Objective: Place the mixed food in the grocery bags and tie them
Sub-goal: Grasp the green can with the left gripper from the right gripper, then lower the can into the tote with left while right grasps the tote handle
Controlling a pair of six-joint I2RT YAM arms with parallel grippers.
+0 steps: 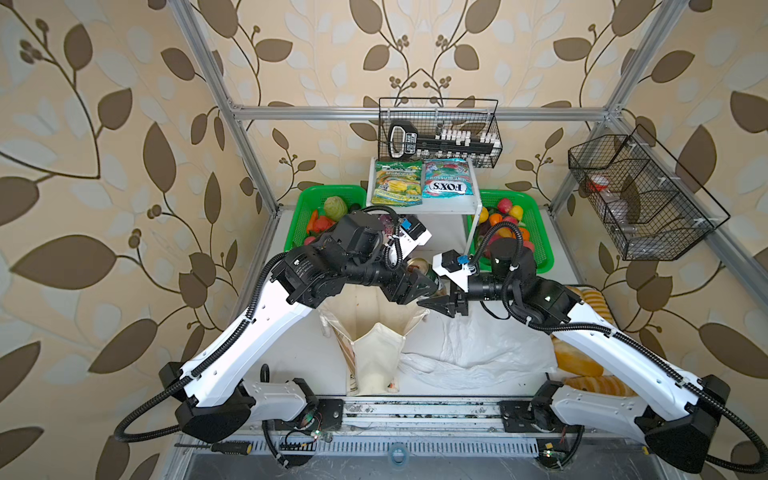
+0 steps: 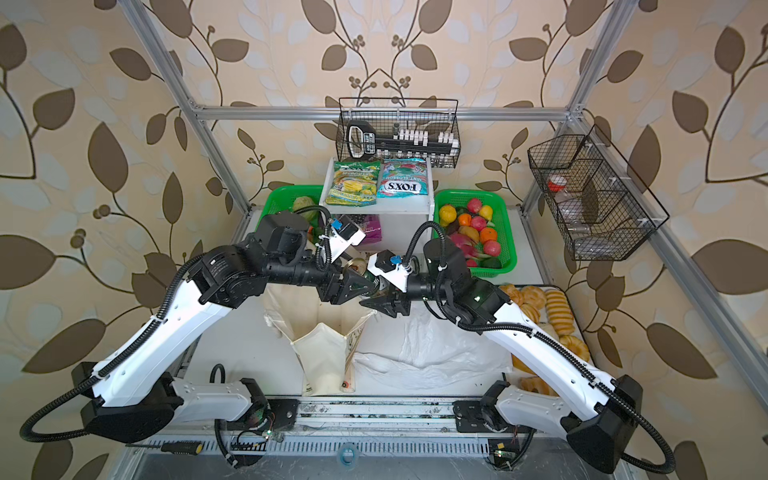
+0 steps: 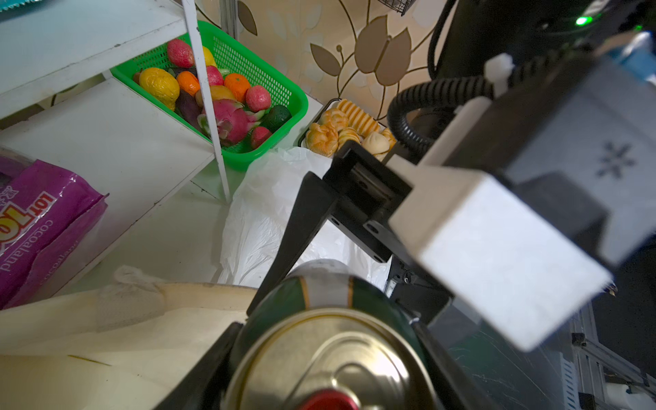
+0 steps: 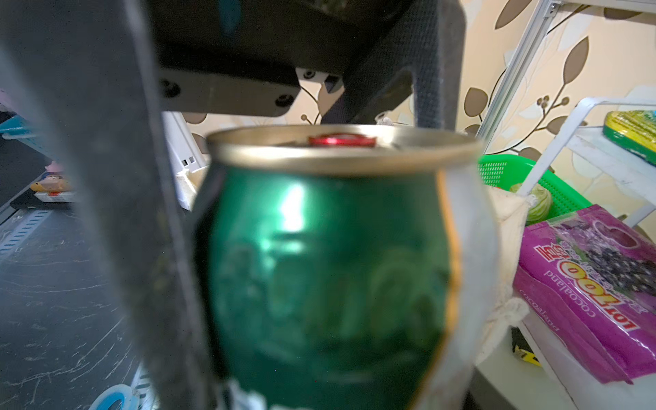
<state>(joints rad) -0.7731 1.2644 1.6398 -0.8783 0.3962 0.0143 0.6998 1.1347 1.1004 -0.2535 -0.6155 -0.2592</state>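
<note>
Left end effector [image 1: 430,286] clamped on can [image 1: 419,268], above far rim of tote [image 1: 365,320]. Right end effector [image 1: 444,296] straddles same can from right, jaws wide; contact cannot tell. Plastic bag [image 1: 478,340] flat right of tote.

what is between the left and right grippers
The green-gold drink can. In a top view it sits where the left gripper and right gripper meet; the left wrist view shows the left jaws on either side of it.
</note>
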